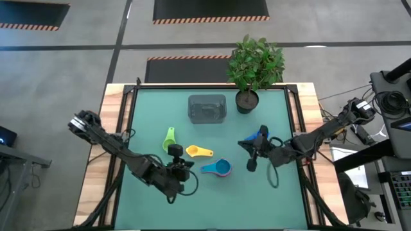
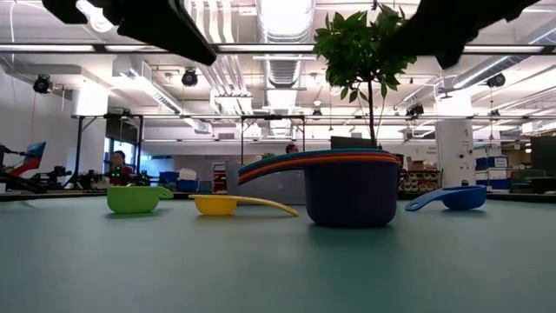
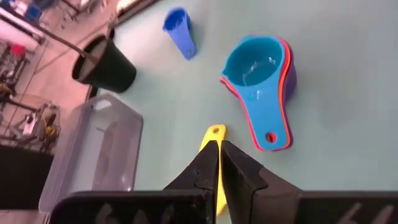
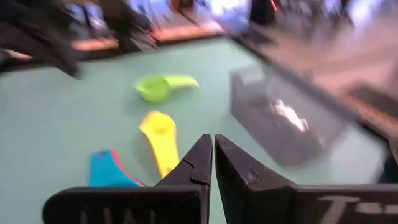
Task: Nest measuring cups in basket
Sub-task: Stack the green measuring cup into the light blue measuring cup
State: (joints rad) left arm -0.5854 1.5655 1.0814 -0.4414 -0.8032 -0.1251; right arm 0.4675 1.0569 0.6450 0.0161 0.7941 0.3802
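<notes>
A stack of nested measuring cups (image 1: 219, 168), light blue on top with red and purple rims under it, rests on its base mid-table (image 3: 261, 68) (image 2: 347, 187). Lying singly on the mat are a yellow cup (image 1: 198, 152) (image 4: 160, 137), a green cup (image 1: 169, 136) (image 4: 158, 87) and a dark blue cup (image 1: 258, 136) (image 3: 179, 28). The translucent grey basket (image 1: 207, 108) (image 3: 93, 155) stands farther back. My left gripper (image 1: 186, 168) (image 3: 219, 165) hangs shut above the mat, near the yellow cup's handle. My right gripper (image 1: 247, 149) (image 4: 213, 155) hangs shut beside the dark blue cup.
A dark round pot with a leafy plant (image 1: 248, 99) (image 3: 102, 62) stands right of the basket at the table's far side. Wooden borders (image 1: 115, 102) frame the green mat (image 1: 212, 205), and its near half lies bare.
</notes>
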